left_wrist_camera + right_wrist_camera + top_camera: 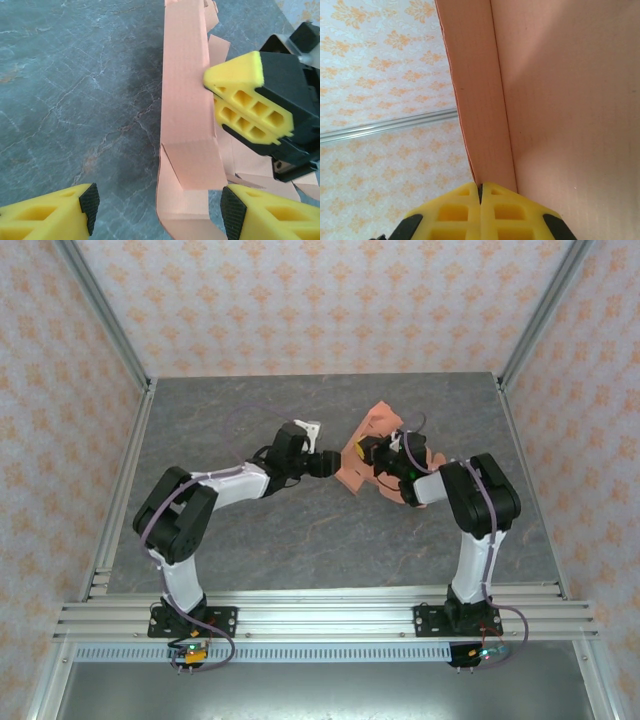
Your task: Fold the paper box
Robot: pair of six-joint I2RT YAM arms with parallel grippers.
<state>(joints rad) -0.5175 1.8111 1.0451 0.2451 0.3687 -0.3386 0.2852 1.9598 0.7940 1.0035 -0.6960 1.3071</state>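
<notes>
The paper box (pixel 352 465) is a salmon-orange die-cut sheet, partly folded, lying mid-table between the two arms. In the left wrist view one long wall of the paper box (pixel 186 90) stands up from the table, with a corner flap folded at its near end. My left gripper (pixel 161 210) is open, its black pads (pixel 90 206) either side of that near end without touching it. My right gripper (pixel 212 92) is shut on the raised wall from the right. In the right wrist view the right gripper (pixel 480 192) pinches the edge of the paper box (pixel 485 100).
The grey marbled tabletop (pixel 230 410) lies open to the left and behind the box. Aluminium frame rails (pixel 120 480) run along both sides, with patterned walls beyond. A rail (pixel 320 605) crosses the near edge by the arm bases.
</notes>
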